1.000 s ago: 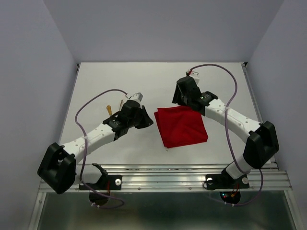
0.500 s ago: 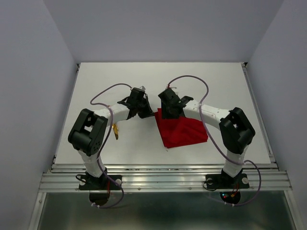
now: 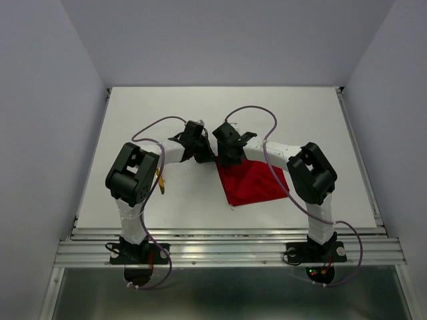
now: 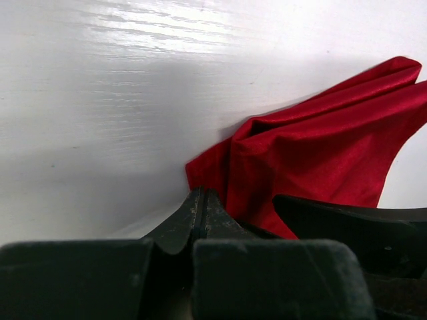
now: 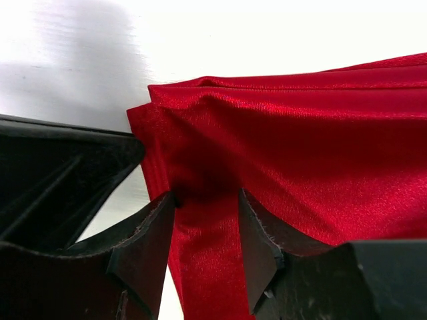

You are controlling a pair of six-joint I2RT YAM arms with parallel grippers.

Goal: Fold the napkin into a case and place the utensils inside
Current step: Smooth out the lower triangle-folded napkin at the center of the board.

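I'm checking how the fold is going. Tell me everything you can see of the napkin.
The napkin is plain bright red cloth with a slight sheen. It is folded in layers into a rough four-sided shape and lies on the white table, right of centre. Its far left corner is bunched into creases. The right gripper pinches that corner. The left gripper is shut right beside it, and whether it holds cloth is unclear.

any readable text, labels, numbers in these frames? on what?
None readable in any view.
napkin: plain red, no tag or print showing.
table: plain white, no markings.
small lights at the bottom of the top view: coloured dots, no characters.
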